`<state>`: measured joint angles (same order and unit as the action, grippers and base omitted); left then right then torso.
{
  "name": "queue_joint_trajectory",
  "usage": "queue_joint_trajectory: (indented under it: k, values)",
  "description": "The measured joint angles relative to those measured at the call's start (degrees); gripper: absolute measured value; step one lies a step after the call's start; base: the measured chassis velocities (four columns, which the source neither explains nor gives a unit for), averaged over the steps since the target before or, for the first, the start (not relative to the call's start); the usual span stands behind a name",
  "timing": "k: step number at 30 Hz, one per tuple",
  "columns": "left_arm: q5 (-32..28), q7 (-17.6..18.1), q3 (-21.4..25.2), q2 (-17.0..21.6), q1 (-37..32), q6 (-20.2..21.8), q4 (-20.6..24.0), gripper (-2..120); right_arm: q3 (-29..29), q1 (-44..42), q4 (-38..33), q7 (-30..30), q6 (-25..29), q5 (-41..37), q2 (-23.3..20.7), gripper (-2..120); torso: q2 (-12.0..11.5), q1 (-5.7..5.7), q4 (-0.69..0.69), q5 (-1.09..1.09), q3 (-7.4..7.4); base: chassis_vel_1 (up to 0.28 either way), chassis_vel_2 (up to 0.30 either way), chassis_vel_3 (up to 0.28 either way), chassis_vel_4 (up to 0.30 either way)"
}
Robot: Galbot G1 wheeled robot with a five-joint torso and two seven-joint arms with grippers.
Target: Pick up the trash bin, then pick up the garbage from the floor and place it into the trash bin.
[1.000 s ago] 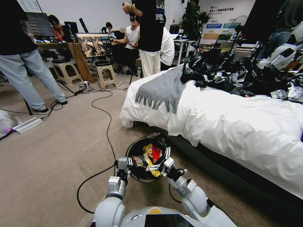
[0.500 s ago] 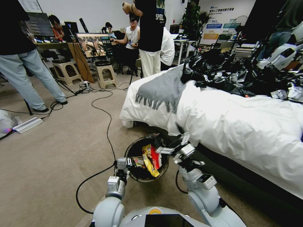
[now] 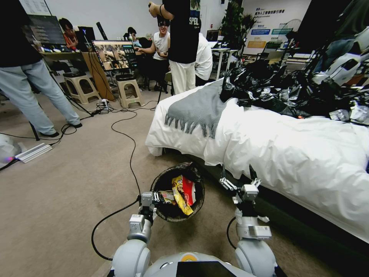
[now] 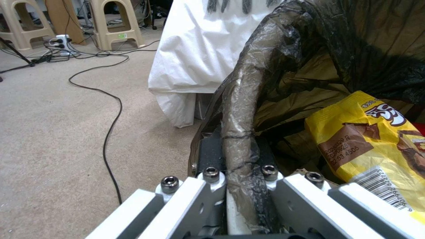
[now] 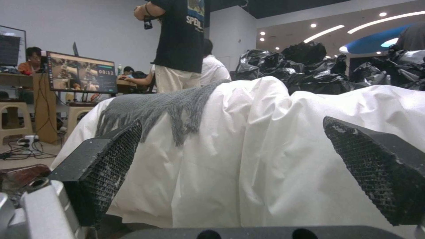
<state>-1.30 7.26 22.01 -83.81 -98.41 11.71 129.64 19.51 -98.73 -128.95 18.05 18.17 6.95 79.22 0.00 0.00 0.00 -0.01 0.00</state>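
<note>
Carpeted room, monitor [image 3: 114, 54] reading 00:12 — left gripper [image 3: 155, 197] clamping trash bin [image 3: 165, 181]

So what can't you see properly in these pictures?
- The bottom of the trash bin: in the head view the yellow wrapper and red carton cover it.
- The bin's outside wall: in the left wrist view the left gripper, shut on the rim, blocks it.
- The floor under the bed: the white cover hangs over it.
- The floor past the open right gripper: the bed blocks it in the right wrist view.
</note>
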Motion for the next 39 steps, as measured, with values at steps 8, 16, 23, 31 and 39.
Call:
queue_joint_trajectory:
  k: [8, 16, 23, 31, 39]
  values:
    - [0.06, 0.19, -0.18, -0.40, -0.16, 0.23, 0.37, 0, 0.08, 2.23, 0.44, -0.61, -0.23, -1.24, -0.25, 100, 0.00, 0.00, 0.00, 0.01, 0.00, 0.000, 0.000, 0.000, 0.000]
    - [0.23, 0.25, -0.23, -0.53, -0.30, 0.25, 0.54, 0, 0.61, 2.72, 0.82, -0.73, -0.16, -1.72, -0.44, 100, 0.00, 0.00, 0.00, 0.01, 0.00, 0.016, 0.020, 0.018, 0.023]
    - [0.37, 0.21, -0.38, -0.43, -0.45, 0.23, 0.67, 0, 0.56, 2.82, 0.96, -0.89, -0.20, -1.71, -0.35, 100, 0.00, 0.00, 0.00, 0.01, 0.00, 0.079, 0.069, 0.076, 0.067]
    - [0.37, 0.14, -0.55, -0.26, -0.52, 0.23, 1.54, 0, 0.65, 3.11, 1.00, -0.91, -0.57, -1.84, -0.64, 100, 0.00, 0.00, 0.00, 0.01, 0.00, 0.108, 0.099, 0.097, 0.096]
    - [0.27, 0.04, -0.25, -0.09, -0.62, 0.23, 2.34, 0, -0.34, 3.60, 1.37, -0.81, -1.27, -2.14, -0.56, 100, 0.00, 0.00, 0.00, 0.01, 0.00, 0.115, 0.117, 0.120, 0.123]
